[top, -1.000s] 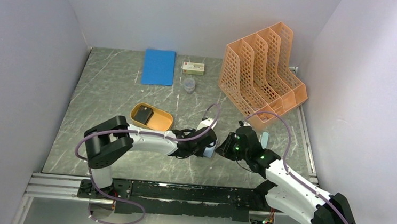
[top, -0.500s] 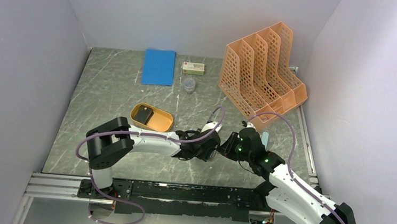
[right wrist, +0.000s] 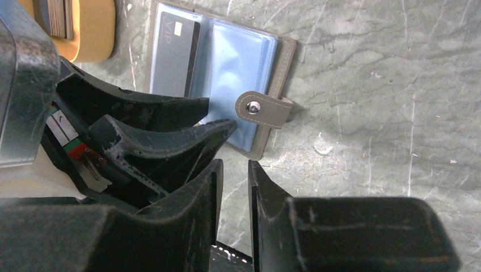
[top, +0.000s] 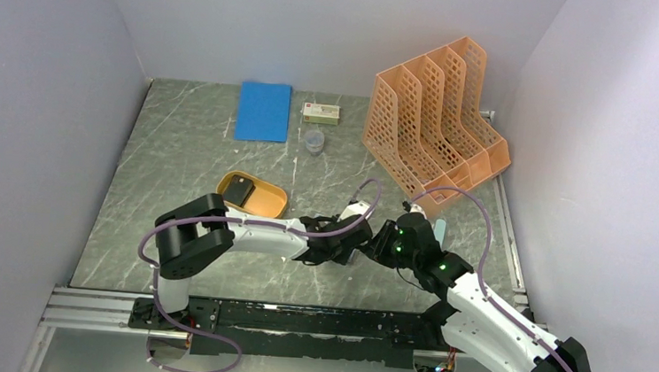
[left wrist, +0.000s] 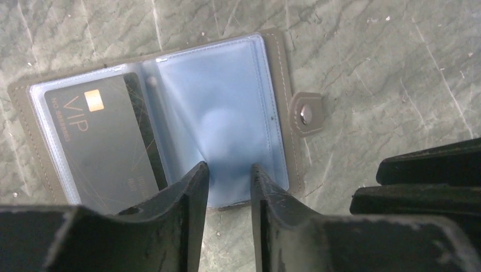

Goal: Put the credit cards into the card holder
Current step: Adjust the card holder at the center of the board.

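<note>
The card holder (left wrist: 221,113) lies open and flat on the table, with clear bluish sleeves and a grey-brown snap tab (left wrist: 306,113). One dark VIP credit card (left wrist: 96,141) sits in its left sleeve. My left gripper (left wrist: 228,167) is over the near edge of the right sleeve, its jaws a narrow gap apart with nothing between them. My right gripper (right wrist: 233,164) is just in front of the holder (right wrist: 241,62) near the tab, its jaws narrowly apart and empty. More dark cards (top: 238,189) lie stacked in the orange tray (top: 267,203). In the top view both grippers (top: 343,249) (top: 374,247) hide the holder.
An orange perforated file rack (top: 434,114) stands at the back right. A blue notebook (top: 262,111), a small box (top: 321,112) and a small clear cup (top: 313,141) are at the back. My right gripper's black body (left wrist: 425,175) is close beside the left one.
My left arm has reached further right and its elbow has swung right. My right gripper shifted slightly back and right, then held still.
</note>
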`<state>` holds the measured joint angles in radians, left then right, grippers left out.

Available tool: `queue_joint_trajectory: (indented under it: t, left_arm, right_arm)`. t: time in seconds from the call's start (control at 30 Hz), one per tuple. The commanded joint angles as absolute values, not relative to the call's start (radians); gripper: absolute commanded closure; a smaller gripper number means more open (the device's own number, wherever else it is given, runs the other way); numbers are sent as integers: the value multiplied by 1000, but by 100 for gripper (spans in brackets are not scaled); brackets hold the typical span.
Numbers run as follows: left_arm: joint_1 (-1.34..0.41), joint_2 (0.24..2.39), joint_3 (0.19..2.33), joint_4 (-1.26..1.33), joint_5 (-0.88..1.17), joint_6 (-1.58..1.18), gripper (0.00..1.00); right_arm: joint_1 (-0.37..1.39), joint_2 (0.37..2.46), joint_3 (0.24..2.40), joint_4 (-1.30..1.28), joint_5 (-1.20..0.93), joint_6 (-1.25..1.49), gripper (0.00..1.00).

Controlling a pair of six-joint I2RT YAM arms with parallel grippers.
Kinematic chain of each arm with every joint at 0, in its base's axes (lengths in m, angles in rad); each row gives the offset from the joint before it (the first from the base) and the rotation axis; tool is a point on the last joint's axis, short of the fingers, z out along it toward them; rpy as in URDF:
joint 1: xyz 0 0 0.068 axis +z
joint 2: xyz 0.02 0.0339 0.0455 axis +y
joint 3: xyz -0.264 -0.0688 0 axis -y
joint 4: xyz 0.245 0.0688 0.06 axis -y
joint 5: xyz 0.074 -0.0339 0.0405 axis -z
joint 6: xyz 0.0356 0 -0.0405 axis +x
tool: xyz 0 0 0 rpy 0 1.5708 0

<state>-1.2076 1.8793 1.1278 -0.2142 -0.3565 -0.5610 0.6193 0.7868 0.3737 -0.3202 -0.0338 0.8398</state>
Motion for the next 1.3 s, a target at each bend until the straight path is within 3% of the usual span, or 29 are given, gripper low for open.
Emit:
queue_joint_trajectory:
  t: [0.0, 0.13, 0.37, 1.27]
  left_arm:
    - [-1213, 1973, 1100, -306, -395, -562, 69]
    - [-1213, 1993, 1070, -327, -415, -576, 82]
    - [-1211, 1954, 1016, -305, -417, -601, 95]
    - [-1195, 1913, 968, -244, -370, -648, 95]
  right_arm:
    - [623, 767, 373, -343, -18, 825, 73]
    - [623, 769, 374, -344, -15, 818, 73]
    - [624, 804, 366, -302, -49, 815, 73]
    - [626, 1134, 402, -55, -117, 867, 83]
